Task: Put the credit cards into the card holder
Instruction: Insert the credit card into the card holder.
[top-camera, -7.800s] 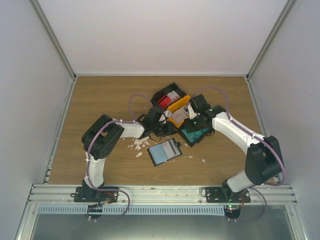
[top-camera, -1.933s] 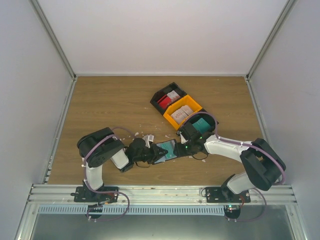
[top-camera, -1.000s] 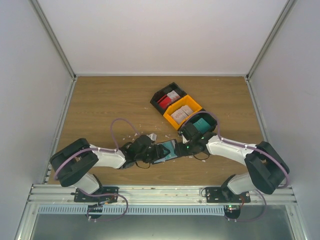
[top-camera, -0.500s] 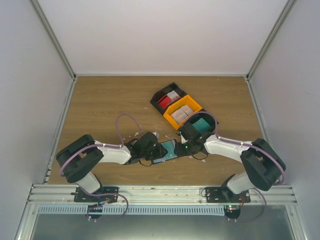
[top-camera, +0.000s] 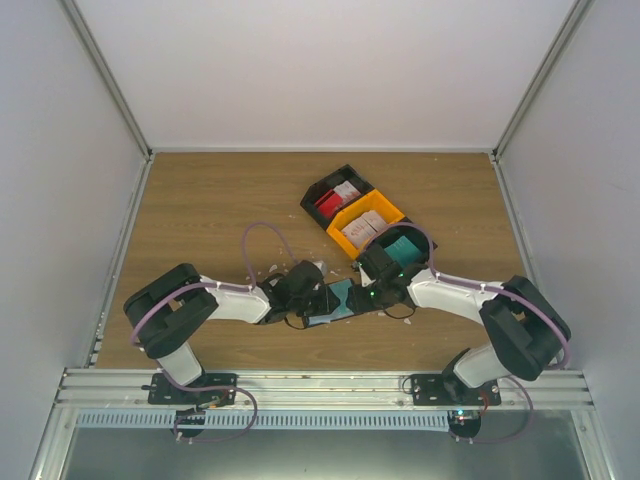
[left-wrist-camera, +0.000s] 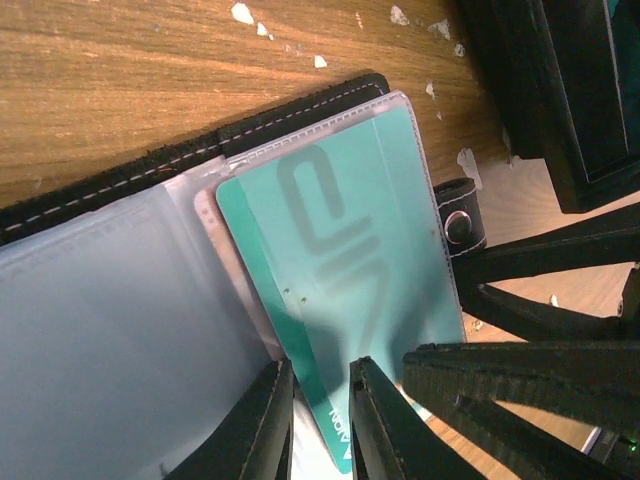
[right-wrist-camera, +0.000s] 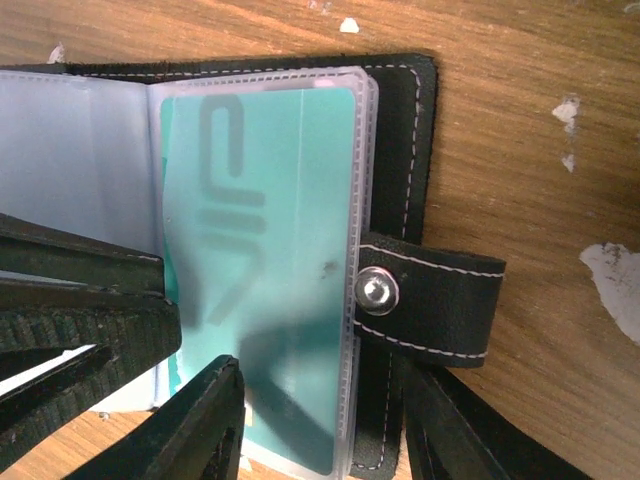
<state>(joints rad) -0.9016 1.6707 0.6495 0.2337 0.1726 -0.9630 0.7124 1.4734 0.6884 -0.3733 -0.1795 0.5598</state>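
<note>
The card holder (top-camera: 318, 318) lies open on the table, a black wallet with clear sleeves. A teal credit card (left-wrist-camera: 340, 270) sits partly inside its right sleeve, its near corner sticking out. My left gripper (left-wrist-camera: 320, 425) stands over that corner, jaws a narrow gap apart, with the card's edge running between the tips. My right gripper (right-wrist-camera: 320, 400) is about half open across the same leaf (right-wrist-camera: 400, 120), beside the snap strap (right-wrist-camera: 440, 300). In the top view the two grippers (top-camera: 322, 300) (top-camera: 352, 298) meet over the wallet. More credit cards lie in the bins: red (top-camera: 326, 203), whitish (top-camera: 362, 227), teal (top-camera: 405, 248).
A black bin (top-camera: 340, 178), a yellow bin (top-camera: 385, 207) and a second black bin (top-camera: 425, 240) stand in a diagonal row just behind the right gripper. White crumbs (top-camera: 270, 272) are scattered left of the wallet. The enclosure walls close off three sides.
My left arm has reached right to the wallet and its jaws have narrowed over the teal card's corner. The right gripper has come down to the wallet's right leaf.
</note>
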